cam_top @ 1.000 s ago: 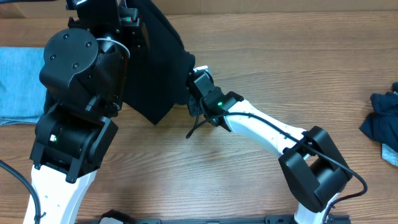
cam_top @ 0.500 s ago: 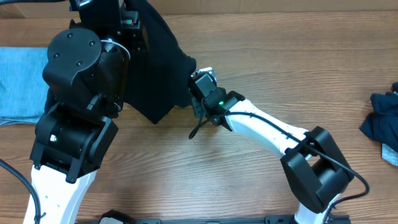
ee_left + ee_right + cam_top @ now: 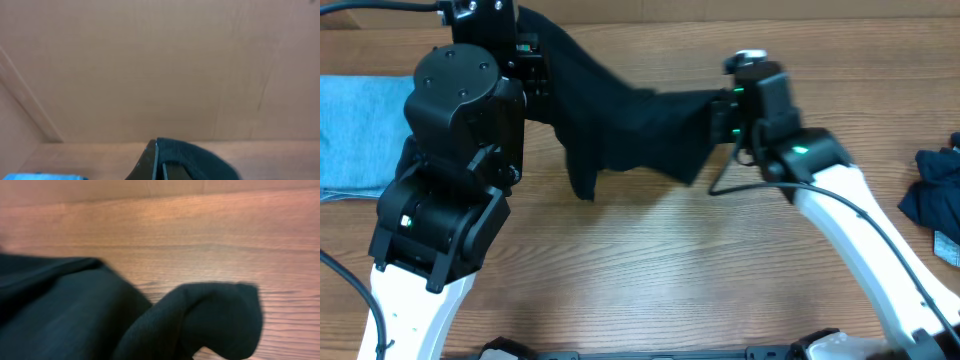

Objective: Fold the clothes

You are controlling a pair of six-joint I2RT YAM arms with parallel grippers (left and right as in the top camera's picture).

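Observation:
A black T-shirt (image 3: 620, 120) hangs stretched above the wooden table between my two grippers. At the back left my left gripper (image 3: 542, 62) is shut on one end of it. In the left wrist view its fingers (image 3: 154, 162) pinch a fold of the black T-shirt (image 3: 200, 161). My right gripper (image 3: 722, 112) is shut on the other end, right of centre. The lower part of the right wrist view is filled by the black T-shirt (image 3: 75, 310), which hides the fingers. A loose flap droops from the shirt's lower left.
A light blue garment (image 3: 350, 130) lies flat at the table's left edge, and its corner shows as a blue cloth (image 3: 40, 177) in the left wrist view. A dark navy garment (image 3: 932, 195) sits crumpled at the right edge. A cardboard wall (image 3: 160, 65) stands behind the table.
My right gripper closed on the shirt's edge and pulled it right and toward the back, spreading the shirt out. The left arm has barely moved.

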